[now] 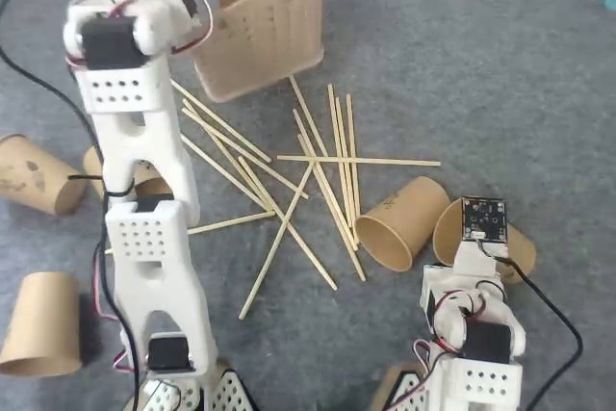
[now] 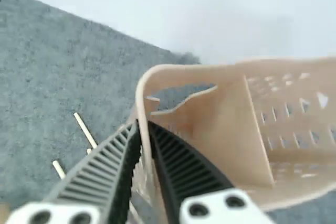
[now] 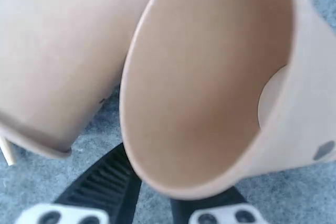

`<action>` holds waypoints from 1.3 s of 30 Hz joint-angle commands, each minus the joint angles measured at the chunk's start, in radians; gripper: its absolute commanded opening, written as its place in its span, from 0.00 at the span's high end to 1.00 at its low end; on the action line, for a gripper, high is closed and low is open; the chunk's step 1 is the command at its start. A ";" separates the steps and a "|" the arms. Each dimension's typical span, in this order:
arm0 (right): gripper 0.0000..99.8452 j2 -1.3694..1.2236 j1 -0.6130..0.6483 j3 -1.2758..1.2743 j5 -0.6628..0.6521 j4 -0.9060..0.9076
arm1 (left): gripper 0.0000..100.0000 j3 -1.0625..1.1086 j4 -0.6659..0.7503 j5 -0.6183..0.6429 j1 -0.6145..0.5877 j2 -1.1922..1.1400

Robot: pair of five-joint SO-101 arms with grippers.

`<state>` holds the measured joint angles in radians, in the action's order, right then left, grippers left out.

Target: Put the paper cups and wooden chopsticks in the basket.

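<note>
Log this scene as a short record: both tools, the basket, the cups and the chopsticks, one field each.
left tool: shut on the basket wall at its rim
right tool: at the mouth of a paper cup lying on its side
basket: far side of the grey carpet
other paper cups: lying on the carpet outside the basket
wooden chopsticks: scattered, crossing, on the carpet near the basket

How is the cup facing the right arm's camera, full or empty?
Empty. The right wrist view looks straight into the paper cup: bare walls, bare bottom.
</note>
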<state>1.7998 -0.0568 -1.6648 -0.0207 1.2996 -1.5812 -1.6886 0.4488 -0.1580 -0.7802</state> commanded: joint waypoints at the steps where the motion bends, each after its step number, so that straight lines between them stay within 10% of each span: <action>1: 0.99 0.012 -0.005 -0.018 0.009 0.005 | 0.99 0.061 0.087 0.020 -0.028 0.005; 14: 0.99 0.012 -0.005 -0.018 0.009 0.005 | 0.99 0.196 0.158 -0.083 -0.146 0.002; 39: 0.99 0.012 -0.005 -0.018 0.009 0.005 | 0.99 0.417 0.330 -0.397 0.141 0.002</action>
<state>1.7998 -0.0568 -1.6648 -0.0207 1.2996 -1.1638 -1.3479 0.0913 -0.0644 -0.8017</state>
